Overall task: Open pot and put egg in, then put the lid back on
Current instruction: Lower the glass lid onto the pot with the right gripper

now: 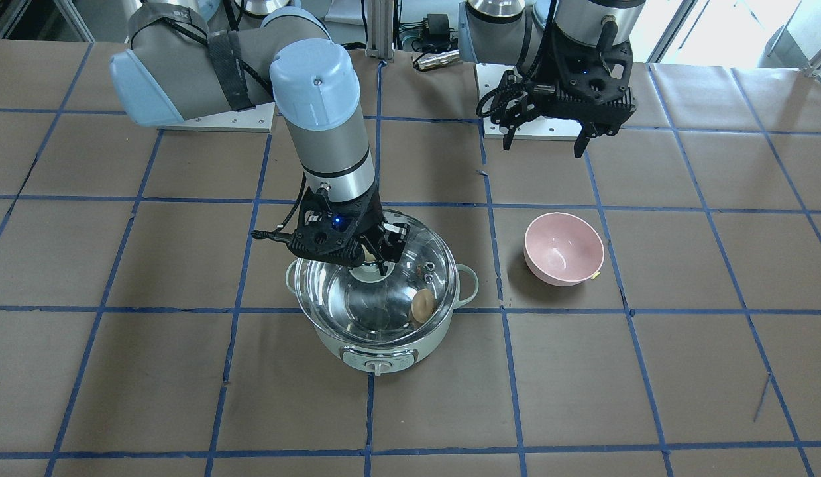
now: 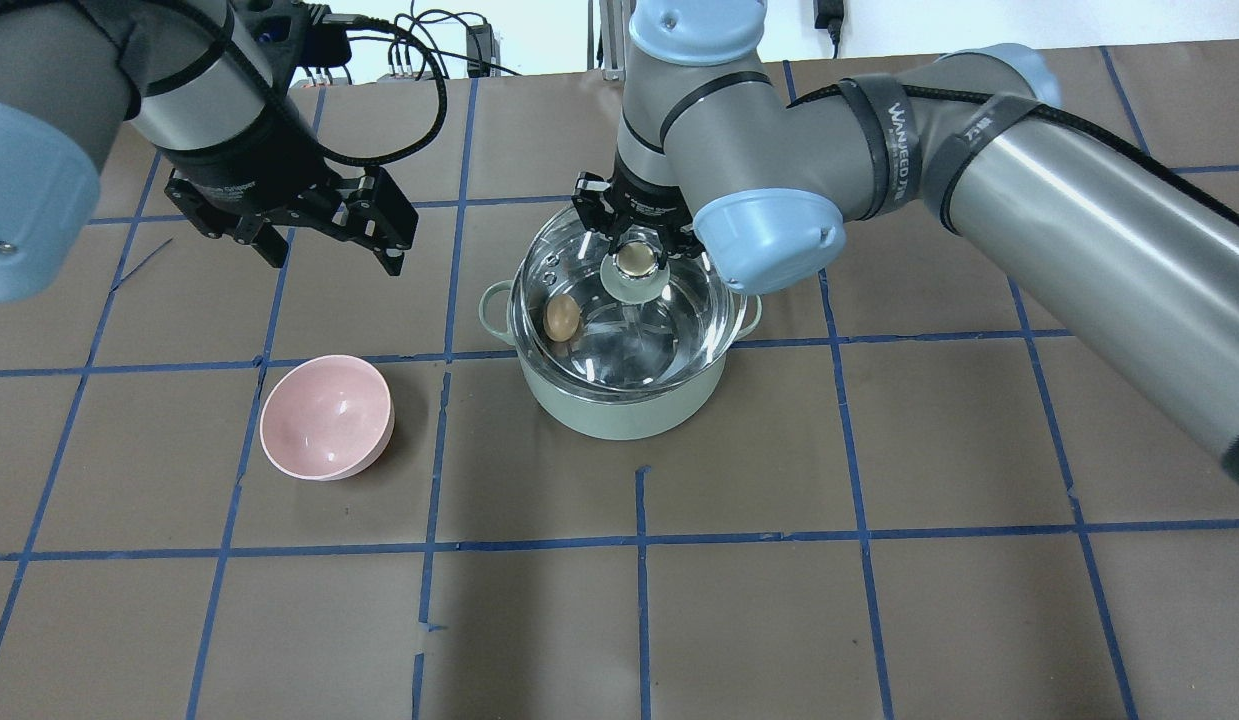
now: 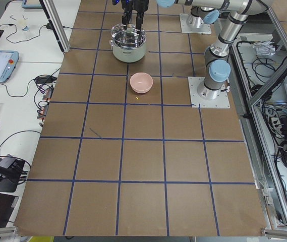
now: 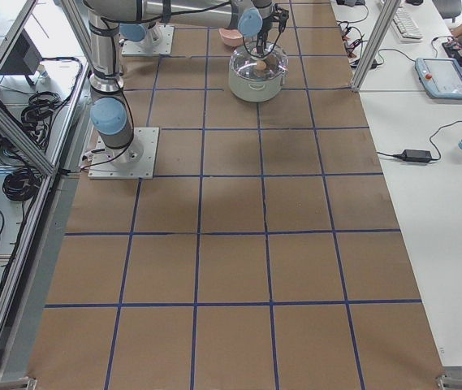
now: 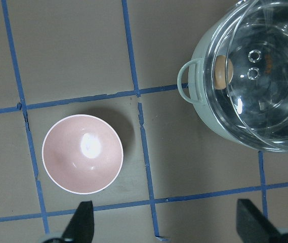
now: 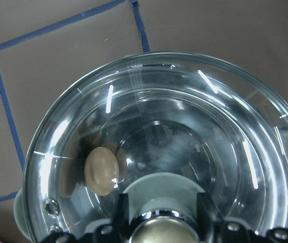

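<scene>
The mint-green pot (image 2: 629, 412) (image 1: 377, 363) stands mid-table, its knob facing away from the robot. The clear glass lid (image 2: 669, 330) lies over its mouth, slightly off-centre; I cannot tell if it rests fully on the rim. The tan egg (image 2: 561, 317) lies inside the pot and shows through the glass (image 1: 422, 306) (image 6: 101, 170) (image 5: 220, 72). My right gripper (image 2: 636, 258) is shut on the lid's beige knob (image 6: 164, 230). My left gripper (image 2: 334, 260) hangs open and empty above the table, away from the pot (image 5: 166, 223).
An empty pink bowl (image 2: 326, 417) sits on the table on my left of the pot, also below the left gripper in the left wrist view (image 5: 82, 154). Brown paper with a blue tape grid covers the table (image 2: 639, 600). The arm bases stand at the robot's edge.
</scene>
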`<state>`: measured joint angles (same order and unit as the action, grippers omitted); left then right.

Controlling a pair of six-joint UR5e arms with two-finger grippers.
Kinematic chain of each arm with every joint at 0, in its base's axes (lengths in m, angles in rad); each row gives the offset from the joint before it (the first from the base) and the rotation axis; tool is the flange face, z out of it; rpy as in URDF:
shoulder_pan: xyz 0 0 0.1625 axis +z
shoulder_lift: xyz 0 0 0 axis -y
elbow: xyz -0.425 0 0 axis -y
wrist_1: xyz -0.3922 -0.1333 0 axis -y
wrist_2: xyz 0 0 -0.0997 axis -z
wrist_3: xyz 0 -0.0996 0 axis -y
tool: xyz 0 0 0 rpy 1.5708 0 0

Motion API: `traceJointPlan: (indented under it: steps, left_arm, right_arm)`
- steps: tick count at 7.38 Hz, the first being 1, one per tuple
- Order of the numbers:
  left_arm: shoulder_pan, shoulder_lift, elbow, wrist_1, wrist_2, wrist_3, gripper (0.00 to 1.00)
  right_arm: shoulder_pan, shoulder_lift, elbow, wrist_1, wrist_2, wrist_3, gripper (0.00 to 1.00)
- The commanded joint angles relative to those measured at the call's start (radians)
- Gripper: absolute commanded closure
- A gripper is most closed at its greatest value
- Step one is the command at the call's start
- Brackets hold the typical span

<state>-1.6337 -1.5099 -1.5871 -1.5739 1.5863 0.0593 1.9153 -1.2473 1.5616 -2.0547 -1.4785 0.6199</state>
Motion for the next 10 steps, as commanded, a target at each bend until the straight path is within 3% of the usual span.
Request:
traceJointPlan:
  steps: [1,4,10]
  left_arm:
    - [0.0,0.0,-0.004,0.0,0.0,0.0,0.0]
    - [0.02,0.0,0.007,-0.012,-0.017,-0.006,0.0]
    - [0.041,0.013,-0.002,-0.026,-0.032,-0.01,0.0]
  right_arm:
    - [0.01,0.008,-0.002,-0.004,0.0,0.009,0.67]
    - [0.013,0.006,-0.018,-0.001,-0.04,0.003,0.67]
    - [0.033,0.012,-0.018,0.001,-0.028,0.055,0.67]
